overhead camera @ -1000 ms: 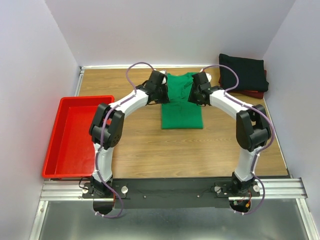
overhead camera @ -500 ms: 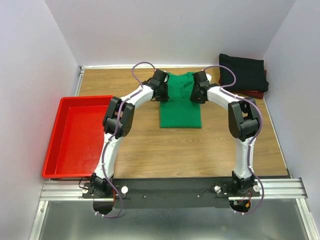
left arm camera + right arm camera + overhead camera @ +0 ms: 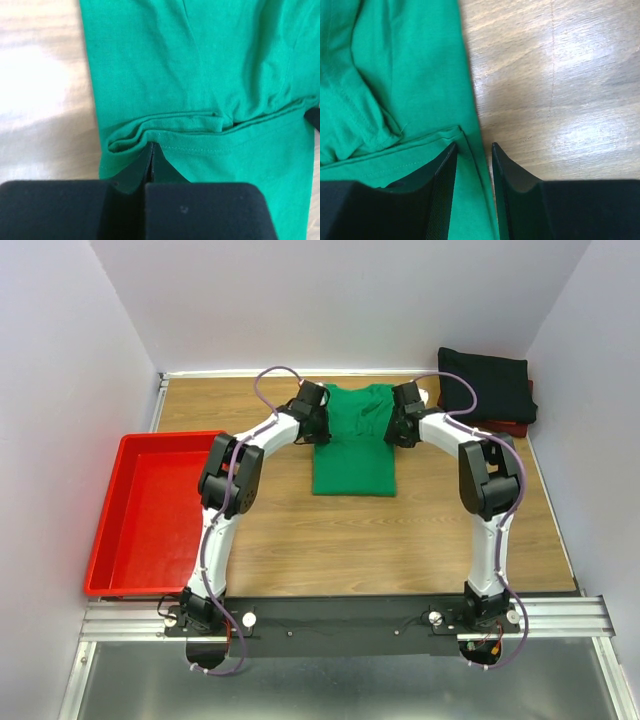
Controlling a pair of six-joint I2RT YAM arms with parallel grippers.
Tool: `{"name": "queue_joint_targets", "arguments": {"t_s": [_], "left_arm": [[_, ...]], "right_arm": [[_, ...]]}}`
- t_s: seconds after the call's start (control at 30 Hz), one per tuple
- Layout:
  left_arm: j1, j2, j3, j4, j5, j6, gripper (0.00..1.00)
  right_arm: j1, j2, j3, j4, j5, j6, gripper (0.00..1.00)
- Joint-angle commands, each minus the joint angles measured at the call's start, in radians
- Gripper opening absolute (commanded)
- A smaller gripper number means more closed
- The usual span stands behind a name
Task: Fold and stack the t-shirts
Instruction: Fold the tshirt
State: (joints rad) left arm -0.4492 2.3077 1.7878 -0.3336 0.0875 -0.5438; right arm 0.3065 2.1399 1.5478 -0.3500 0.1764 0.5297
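Note:
The bright green t-shirt (image 3: pixel 355 450) lies folded into a narrow strip at the table's middle back. My left gripper (image 3: pixel 318 422) is at its left upper edge. In the left wrist view its jaws (image 3: pixel 152 146) are shut together on a bunched fold of the green cloth (image 3: pixel 200 75). My right gripper (image 3: pixel 400 422) is at the shirt's right upper edge. Its jaws (image 3: pixel 471 146) are open, with the green shirt's side edge (image 3: pixel 405 65) lying between them. The black t-shirt (image 3: pixel 487 385) lies folded on the dark red one (image 3: pixel 514 427) at the back right corner.
A red plastic tray (image 3: pixel 175 437) stands at the table's left side. White walls close in the table on the left, back and right. Bare wood (image 3: pixel 555 85) lies right of the green shirt.
The green shirt has slid a little to the left and toward the back. The left gripper has shifted with it at its upper left corner, and the left arm's elbow has swung.

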Motion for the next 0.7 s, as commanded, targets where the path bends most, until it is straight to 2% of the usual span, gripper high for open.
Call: {"name": "queue_joint_targets", "arguments": {"t_s": [0.0, 0.2, 0.37, 0.57, 0.67], "left_arm": [[0.001, -0.051, -0.114, -0.030, 0.012, -0.031, 0.00], [0.000, -0.142, -0.275, 0.036, 0.041, -0.074, 0.00], [-0.009, -0.226, -0.410, 0.099, 0.049, -0.087, 0.00], [-0.022, -0.356, -0.657, 0.185, 0.069, -0.116, 0.00], [-0.026, -0.412, -0.720, 0.209, 0.075, -0.117, 0.00]], "right_arm": [[0.008, 0.003, -0.069, -0.015, -0.051, 0.003, 0.40], [0.016, -0.072, -0.167, -0.012, -0.063, 0.007, 0.40], [0.037, -0.169, -0.316, 0.011, -0.077, 0.018, 0.40], [0.091, -0.325, -0.488, 0.042, -0.100, 0.046, 0.40], [0.146, -0.382, -0.580, 0.045, -0.103, 0.067, 0.40]]}}
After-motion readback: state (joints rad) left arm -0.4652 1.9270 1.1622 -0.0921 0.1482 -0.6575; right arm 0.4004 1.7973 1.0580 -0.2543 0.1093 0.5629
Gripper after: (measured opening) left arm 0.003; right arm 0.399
